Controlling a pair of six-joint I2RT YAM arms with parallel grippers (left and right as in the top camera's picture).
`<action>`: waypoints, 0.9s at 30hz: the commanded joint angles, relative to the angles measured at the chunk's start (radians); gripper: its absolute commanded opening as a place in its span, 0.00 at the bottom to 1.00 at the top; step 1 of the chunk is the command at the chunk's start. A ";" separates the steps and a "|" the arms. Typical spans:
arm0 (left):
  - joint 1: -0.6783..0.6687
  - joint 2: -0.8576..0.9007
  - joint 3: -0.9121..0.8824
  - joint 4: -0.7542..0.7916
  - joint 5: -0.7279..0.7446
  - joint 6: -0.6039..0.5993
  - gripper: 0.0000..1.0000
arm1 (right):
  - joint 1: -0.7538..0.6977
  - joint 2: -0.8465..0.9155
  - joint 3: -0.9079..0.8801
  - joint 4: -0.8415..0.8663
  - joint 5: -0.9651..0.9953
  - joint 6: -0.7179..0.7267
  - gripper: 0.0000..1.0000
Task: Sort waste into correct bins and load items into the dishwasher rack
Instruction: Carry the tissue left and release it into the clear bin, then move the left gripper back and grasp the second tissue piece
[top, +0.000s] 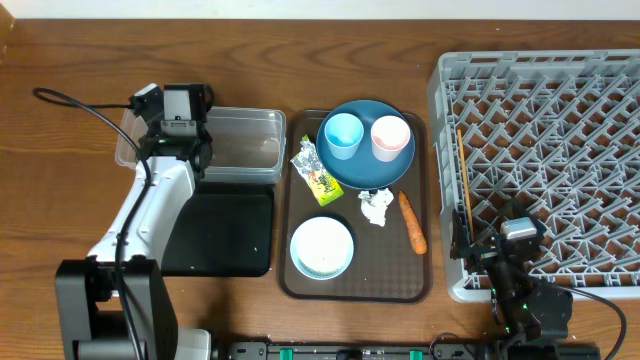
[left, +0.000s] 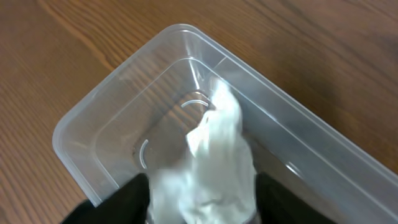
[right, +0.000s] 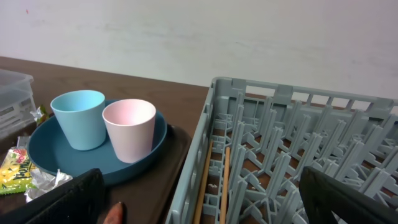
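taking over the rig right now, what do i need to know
Left gripper: over the clear tub, white napkin between its fingers; being released.
Right gripper: open, holding nothing, over the rack.
On the brown tray: plate carrying blue cup and pink cup; bowl, wrapper, second napkin, carrot.
Done: no dishes racked.
Left: everything above.

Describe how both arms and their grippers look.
The left arm is white with black joints and a thin black cable; the left gripper is black. The right arm is black with a grey block, and the right gripper has black fingers.
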 joint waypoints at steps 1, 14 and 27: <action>0.002 -0.066 0.019 0.003 -0.013 0.023 0.63 | 0.005 -0.005 -0.002 -0.003 0.002 -0.009 0.99; -0.092 -0.444 0.023 -0.238 0.812 0.077 0.65 | 0.005 -0.005 -0.002 -0.003 0.002 -0.009 0.99; -0.600 -0.336 0.023 -0.313 0.698 0.006 0.66 | 0.005 -0.005 -0.002 -0.003 0.002 -0.009 0.99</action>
